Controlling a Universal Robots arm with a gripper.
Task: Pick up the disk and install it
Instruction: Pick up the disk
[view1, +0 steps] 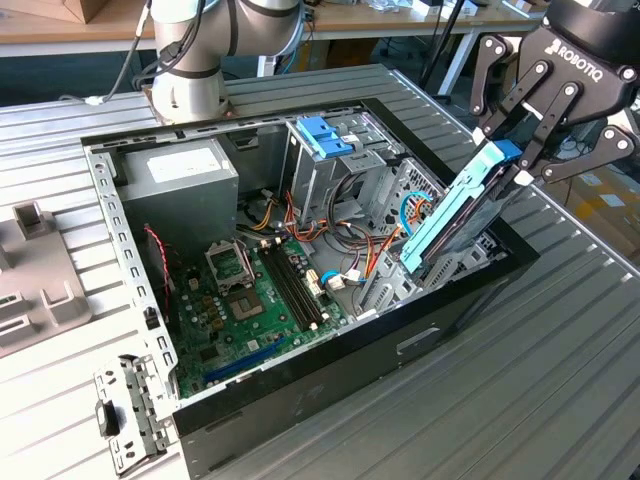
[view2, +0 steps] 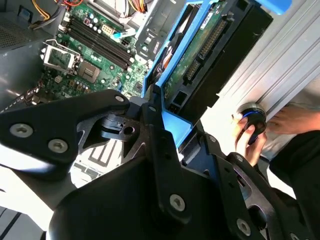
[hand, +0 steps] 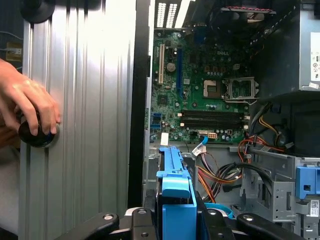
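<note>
Disk (view1: 455, 215) is picked up: the jaws are clamped tight on its upper end, holding it about upright, its lower end dipping into the open computer case (view1: 130, 250) beside its black wall. By my reckoning, it isn't seated yet.

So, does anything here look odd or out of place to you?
Two things. The disk hangs about upright in the gripper, its lower end pointing into the open computer case, not seated in any bay. And a person's hand rests on a round dark knob on the table beside the case.
</note>
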